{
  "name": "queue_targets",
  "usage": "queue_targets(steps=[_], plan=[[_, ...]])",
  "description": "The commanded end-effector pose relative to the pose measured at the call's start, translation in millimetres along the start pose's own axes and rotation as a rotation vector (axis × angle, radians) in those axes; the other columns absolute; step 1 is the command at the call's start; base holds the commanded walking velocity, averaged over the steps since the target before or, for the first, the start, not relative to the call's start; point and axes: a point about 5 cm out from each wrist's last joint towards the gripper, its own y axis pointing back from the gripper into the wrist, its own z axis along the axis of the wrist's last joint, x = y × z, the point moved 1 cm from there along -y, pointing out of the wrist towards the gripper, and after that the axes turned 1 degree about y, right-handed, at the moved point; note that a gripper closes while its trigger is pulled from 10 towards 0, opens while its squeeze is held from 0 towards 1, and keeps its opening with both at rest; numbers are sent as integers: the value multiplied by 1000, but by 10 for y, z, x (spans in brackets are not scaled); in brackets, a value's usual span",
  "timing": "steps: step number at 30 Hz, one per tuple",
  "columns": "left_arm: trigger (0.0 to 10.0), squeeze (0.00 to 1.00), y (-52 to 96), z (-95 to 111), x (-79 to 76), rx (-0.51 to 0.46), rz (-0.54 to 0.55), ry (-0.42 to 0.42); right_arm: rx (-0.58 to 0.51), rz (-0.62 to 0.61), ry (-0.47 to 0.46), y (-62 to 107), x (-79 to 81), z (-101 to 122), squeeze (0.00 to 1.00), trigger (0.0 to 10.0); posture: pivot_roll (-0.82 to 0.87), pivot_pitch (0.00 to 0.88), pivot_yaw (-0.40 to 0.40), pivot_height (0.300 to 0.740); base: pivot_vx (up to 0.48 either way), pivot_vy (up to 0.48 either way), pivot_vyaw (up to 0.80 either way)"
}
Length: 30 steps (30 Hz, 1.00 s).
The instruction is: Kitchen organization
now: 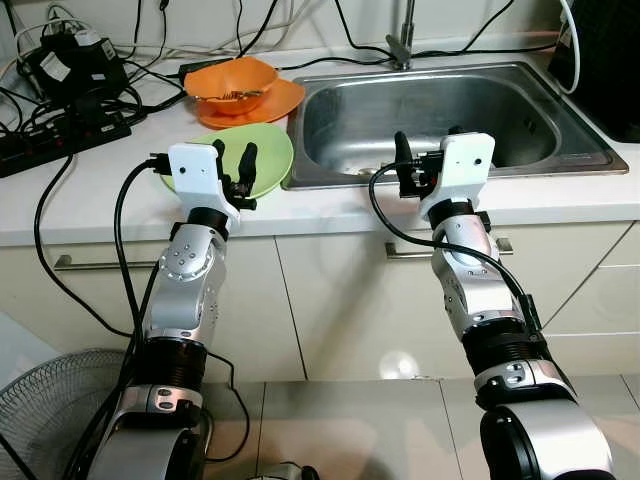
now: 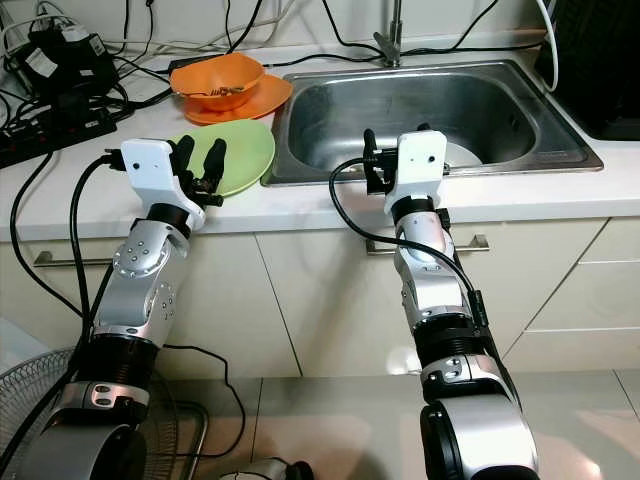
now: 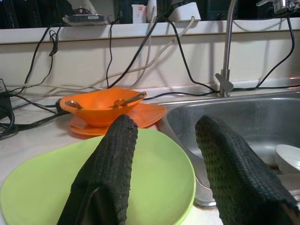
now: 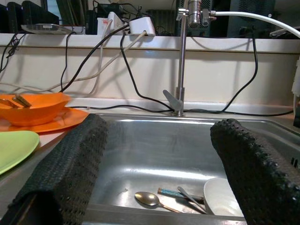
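The green plate [image 1: 235, 158] lies flat on the white surface [image 1: 90, 190], just left of the sink [image 1: 330, 175], and the left tool [image 1: 233, 165] hangs over its near edge, fingers spread and empty. The plate looks rigid and light, probably plastic or glazed, so likely slippery; lying flat, it gives little to pinch, and the best hold would be across the near rim, one finger over and one under, perhaps after sliding it to overhang the surface's edge. Just beyond it an orange bowl [image 1: 232, 84] sits on an orange plate [image 1: 275, 103] with utensils resting inside; these would shift if the bowl were tipped. The right tool [image 1: 428, 150] hovers at the sink's near rim, also released and holding nothing. In the basin lie a spoon [image 4: 150, 199], other cutlery and a white dish [image 4: 220, 197], probably fragile and, if wet, hard to grip. A faucet [image 4: 180, 56] rises at the far edge of the sink. At far left the surface carries a power strip [image 1: 60, 140] and a tangle of black cables, something to keep clear of. Below are pale cabinet fronts with bar handles, a tiled floor, and a fan [image 1: 55, 410] at near left.
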Motion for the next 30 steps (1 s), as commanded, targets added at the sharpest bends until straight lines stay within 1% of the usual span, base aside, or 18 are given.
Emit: queue_targets(steps=[1,13,20,30], plan=[[10000,0,10,15,26,-3,7,-11,-3,24,9,-17,53,29,0,10000,130,0,101,740,0,0,0],[10000,0,-3,33,39,-7,10,-14,-6,22,13,-27,47,39,0,10000,130,2,105,740,0,0,0],[10000,0,-8,51,89,-8,23,-18,-3,19,16,-20,39,28,0,10000,139,11,107,740,0,0,0],[10000,0,1,59,98,-12,32,-19,-2,22,15,-20,39,26,0,10000,143,18,100,740,0,0,0]])
